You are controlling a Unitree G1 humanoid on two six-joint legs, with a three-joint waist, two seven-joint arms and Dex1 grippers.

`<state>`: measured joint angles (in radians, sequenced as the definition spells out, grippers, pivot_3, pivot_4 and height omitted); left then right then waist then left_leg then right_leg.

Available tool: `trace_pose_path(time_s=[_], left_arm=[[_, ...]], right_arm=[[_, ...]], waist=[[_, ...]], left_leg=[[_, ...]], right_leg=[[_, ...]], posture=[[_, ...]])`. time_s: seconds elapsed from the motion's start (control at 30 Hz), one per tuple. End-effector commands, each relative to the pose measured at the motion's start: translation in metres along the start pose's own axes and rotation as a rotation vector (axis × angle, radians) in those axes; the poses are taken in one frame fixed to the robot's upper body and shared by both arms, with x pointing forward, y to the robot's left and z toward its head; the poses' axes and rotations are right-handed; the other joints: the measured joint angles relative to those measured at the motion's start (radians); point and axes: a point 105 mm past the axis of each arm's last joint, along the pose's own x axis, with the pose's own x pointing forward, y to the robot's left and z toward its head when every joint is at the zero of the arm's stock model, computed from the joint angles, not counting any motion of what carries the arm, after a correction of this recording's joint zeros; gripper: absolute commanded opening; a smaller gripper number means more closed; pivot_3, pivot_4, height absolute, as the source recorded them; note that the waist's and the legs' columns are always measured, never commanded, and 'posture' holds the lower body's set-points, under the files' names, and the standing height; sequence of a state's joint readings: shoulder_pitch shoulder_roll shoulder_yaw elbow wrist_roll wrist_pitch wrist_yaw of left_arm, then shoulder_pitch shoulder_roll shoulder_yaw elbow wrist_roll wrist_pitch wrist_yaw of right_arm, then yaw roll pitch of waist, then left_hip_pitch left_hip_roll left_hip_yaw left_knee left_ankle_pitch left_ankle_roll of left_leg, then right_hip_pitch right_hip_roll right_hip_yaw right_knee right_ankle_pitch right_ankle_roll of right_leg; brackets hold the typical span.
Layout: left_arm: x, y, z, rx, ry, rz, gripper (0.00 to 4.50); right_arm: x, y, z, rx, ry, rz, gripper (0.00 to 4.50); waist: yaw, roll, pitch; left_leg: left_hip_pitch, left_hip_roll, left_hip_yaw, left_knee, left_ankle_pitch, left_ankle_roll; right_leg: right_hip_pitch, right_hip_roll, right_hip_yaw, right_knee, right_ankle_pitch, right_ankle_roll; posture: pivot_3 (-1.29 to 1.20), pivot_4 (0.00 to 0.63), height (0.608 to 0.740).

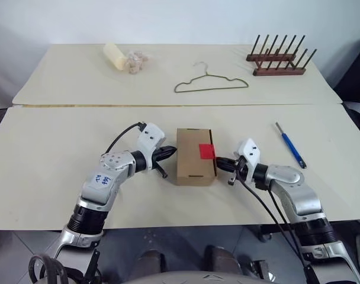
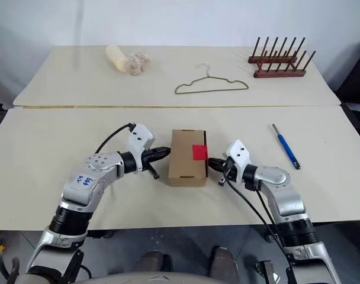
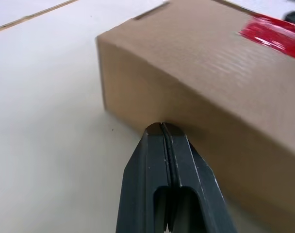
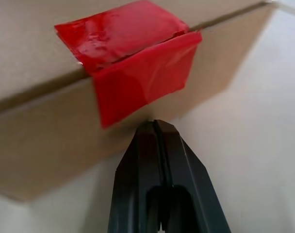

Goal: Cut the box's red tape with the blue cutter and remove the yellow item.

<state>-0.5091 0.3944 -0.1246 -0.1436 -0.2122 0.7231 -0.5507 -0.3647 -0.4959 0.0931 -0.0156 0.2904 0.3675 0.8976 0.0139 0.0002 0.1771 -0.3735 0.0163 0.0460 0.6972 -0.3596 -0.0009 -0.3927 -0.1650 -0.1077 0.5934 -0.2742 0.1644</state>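
The brown box (image 1: 192, 155) lies closed at the middle of the near table, with the red tape (image 1: 206, 151) folded over its right top edge. My left gripper (image 1: 170, 152) is shut and empty, its tips against the box's left side (image 3: 186, 111). My right gripper (image 1: 219, 161) is also shut and empty, its tips at the box's right wall just below the red tape (image 4: 133, 73). The blue cutter (image 1: 291, 146) lies on the table to the right of my right arm. The yellow item is on the far table at the back left.
On the far table lie a green wire hanger (image 1: 211, 83), a pale yellow roll (image 1: 115, 55) beside a small clear bag (image 1: 136, 62), and a wooden peg rack (image 1: 279, 58) at the back right. A seam (image 1: 168, 106) separates the two tables.
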Motion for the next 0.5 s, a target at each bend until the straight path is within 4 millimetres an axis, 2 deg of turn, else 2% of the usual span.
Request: trace_pose_path(time_s=[0.03,0.13,0.3,0.5], left_arm=[[-0.006,-0.005,0.01,0.03,-0.027,-0.024,0.0],[-0.01,-0.008,0.006,0.026,-0.009,-0.043,0.0],[-0.016,-0.013,0.0,0.014,0.017,-0.07,0.0],[-0.017,-0.029,-0.008,-0.021,0.048,-0.149,0.0]], right_arm=[[0.008,0.015,0.014,-0.021,-0.018,0.042,0.02],[0.008,0.004,0.003,-0.043,0.046,-0.017,0.02],[0.002,-0.01,-0.003,-0.058,0.082,-0.084,0.02],[0.008,-0.02,0.004,-0.086,0.066,-0.123,0.02]], waist=[[-0.002,0.0,0.0],[0.001,0.0,0.0],[0.007,0.0,0.0],[0.006,0.0,0.0]], left_leg=[[0.0,0.0,0.0,0.0,0.0,0.0],[0.0,0.0,0.0,0.0,0.0,0.0],[0.0,0.0,0.0,0.0,0.0,0.0],[0.0,0.0,0.0,0.001,0.0,0.0]], right_leg=[[0.0,0.0,0.0,0.0,0.0,0.0],[0.0,0.0,0.0,0.0,0.0,0.0],[0.0,0.0,0.0,0.0,0.0,0.0],[0.0,0.0,0.0,0.0,0.0,0.0]], posture=[[0.0,0.15,0.74],[0.0,0.15,0.74],[0.0,0.15,0.74],[0.0,0.15,0.74]])
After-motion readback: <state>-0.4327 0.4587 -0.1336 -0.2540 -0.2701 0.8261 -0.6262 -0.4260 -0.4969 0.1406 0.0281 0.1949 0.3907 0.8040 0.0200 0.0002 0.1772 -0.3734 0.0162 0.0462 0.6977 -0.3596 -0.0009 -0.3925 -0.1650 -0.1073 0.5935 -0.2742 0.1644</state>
